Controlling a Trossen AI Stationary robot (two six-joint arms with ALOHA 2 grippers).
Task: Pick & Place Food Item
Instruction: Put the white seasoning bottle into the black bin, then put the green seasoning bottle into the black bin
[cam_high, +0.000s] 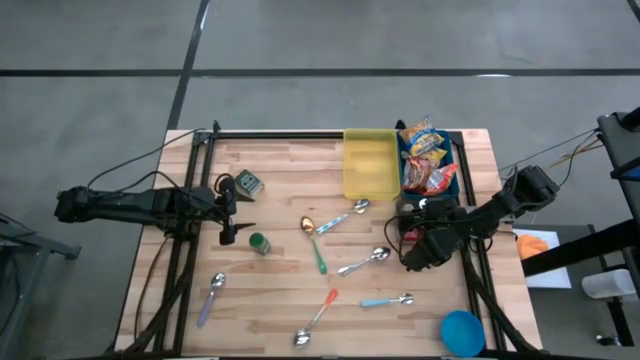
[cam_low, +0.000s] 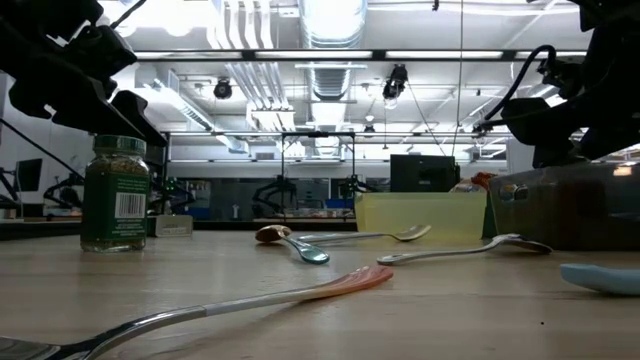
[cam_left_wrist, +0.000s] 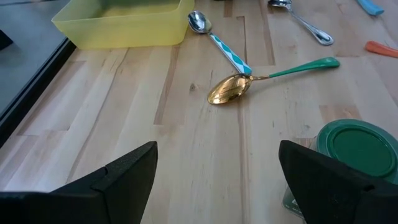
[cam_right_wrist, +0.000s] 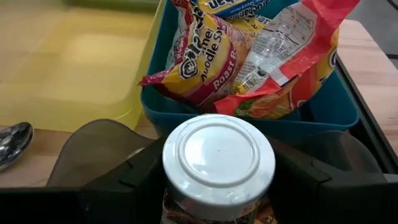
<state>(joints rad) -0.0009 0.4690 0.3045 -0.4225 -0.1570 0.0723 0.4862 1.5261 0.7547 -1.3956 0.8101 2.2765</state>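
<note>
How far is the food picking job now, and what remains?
Already in the blue bin: noodle packets. In hand: the right gripper is closed on a white-lidded jar just before that bin. Left: the green-lidded spice jar on the table beside the open left gripper; the yellow tray is empty.

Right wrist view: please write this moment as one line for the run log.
right gripper: shut on white-lidded glass jar | position: before blue bin of noodle packets | left gripper: open, beside green-lidded jar
</note>
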